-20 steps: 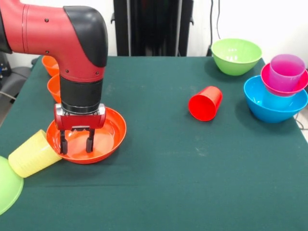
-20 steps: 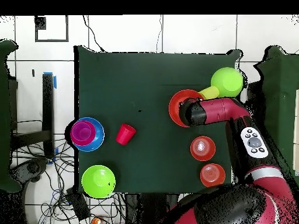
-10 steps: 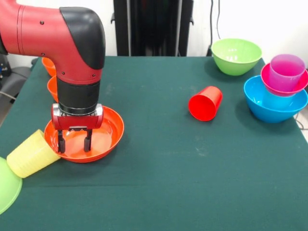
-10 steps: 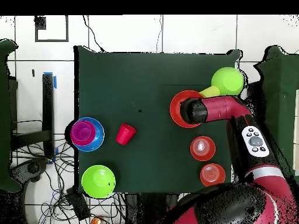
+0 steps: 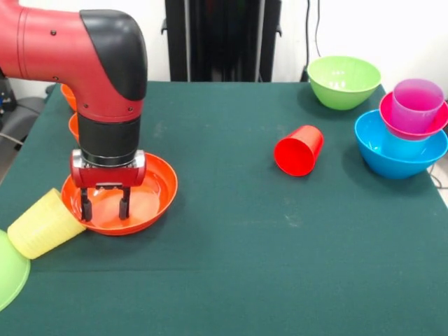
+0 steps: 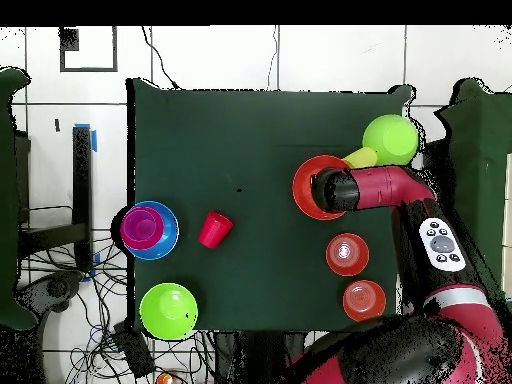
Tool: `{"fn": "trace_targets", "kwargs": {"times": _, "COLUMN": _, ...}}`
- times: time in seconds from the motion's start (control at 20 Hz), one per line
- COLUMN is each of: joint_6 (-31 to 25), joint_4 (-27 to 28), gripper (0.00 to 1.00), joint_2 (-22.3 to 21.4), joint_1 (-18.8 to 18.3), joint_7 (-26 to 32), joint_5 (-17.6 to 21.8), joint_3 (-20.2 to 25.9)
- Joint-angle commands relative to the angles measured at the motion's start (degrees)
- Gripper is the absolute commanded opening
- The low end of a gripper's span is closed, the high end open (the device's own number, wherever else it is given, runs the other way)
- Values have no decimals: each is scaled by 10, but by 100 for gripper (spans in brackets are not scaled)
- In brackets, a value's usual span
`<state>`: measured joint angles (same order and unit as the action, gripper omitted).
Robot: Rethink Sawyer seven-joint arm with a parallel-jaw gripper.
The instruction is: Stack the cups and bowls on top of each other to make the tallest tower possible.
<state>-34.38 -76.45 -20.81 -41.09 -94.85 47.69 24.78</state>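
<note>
My gripper [image 5: 103, 208] hangs open with both fingers down inside the wide orange bowl [image 5: 165, 187], close to its left side. A yellow cup [image 5: 40, 225] lies on its side against that bowl's left rim, touching a lime green bowl [image 5: 10, 271] at the picture's edge. A red cup [image 5: 299, 149] lies on its side mid-table. At the right, a blue bowl [image 5: 393, 165] holds a light blue cup [image 5: 407, 147], a magenta bowl [image 5: 387, 116] and a purple cup [image 5: 418, 103]. In the overhead view the arm covers the gripper over the wide orange bowl [image 6: 303, 186].
Another lime green bowl [image 5: 344, 81] stands at the back right. Two small orange bowls [image 5: 73, 126] sit behind the arm, seen apart in the overhead view [image 6: 346, 253]. The yellow cup [image 6: 357, 157] and green bowl [image 6: 388, 138] lie near a table corner.
The gripper has shifted slightly left in the front view, and the wide orange bowl, yellow cup and near green bowl moved left with it.
</note>
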Motion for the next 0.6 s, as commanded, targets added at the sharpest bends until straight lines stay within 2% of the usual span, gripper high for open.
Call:
{"fn": "trace_targets", "kwargs": {"times": 0.05, "joint_6": -150, "joint_4": -77, "gripper": 100, "joint_2": 123, "joint_1": -52, "joint_7": 245, "joint_5": 50, "joint_3": -64}}
{"fn": "trace_targets", "kwargs": {"times": 0.35, "joint_6": -155, "joint_4": -99, "gripper": 100, "joint_2": 111, "joint_1": -50, "joint_7": 239, "joint_5": 53, "joint_3": -68}}
{"fn": "trace_targets", "kwargs": {"times": 0.6, "joint_6": -136, "joint_4": -120, "gripper": 100, "joint_2": 106, "joint_1": -63, "joint_7": 238, "joint_5": 62, "joint_3": -65}}
